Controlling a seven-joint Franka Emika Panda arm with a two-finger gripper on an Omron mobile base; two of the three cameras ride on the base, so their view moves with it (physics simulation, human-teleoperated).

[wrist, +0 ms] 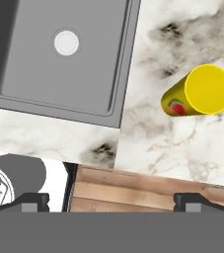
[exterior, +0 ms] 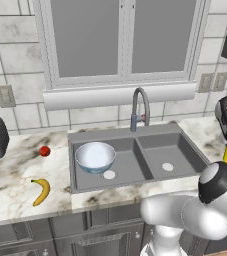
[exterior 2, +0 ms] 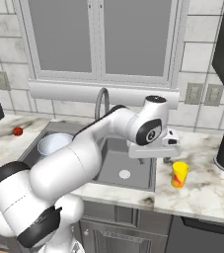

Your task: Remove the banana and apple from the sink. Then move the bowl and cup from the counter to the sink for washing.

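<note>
A yellow cup stands upright on the marble counter just right of the sink, the last dish left to move: the bowl already sits in the left basin, while the banana and apple lie out on the counter to the sink's left. The gripper hangs above the sink's right rim, up and to the left of the cup and clear of it, its fingers spread wide with nothing between them. Seen from the hand, the cup's closed yellow top lies toward the upper right, well off the line between the two fingertips at the bottom, so the hand would need to shift toward it before coming down. The cup looks small, light and rigid, taller than wide, with smooth and probably slippery walls; a top-heavy shape like this is likely to tip if nudged from one side. The safest hold is judged to be across its round body, one finger on each side around mid-height or a little above, squeezed squarely so it does not twist or skid out. The right basin beside it, with its white drain, lies close by for the drop.
</note>
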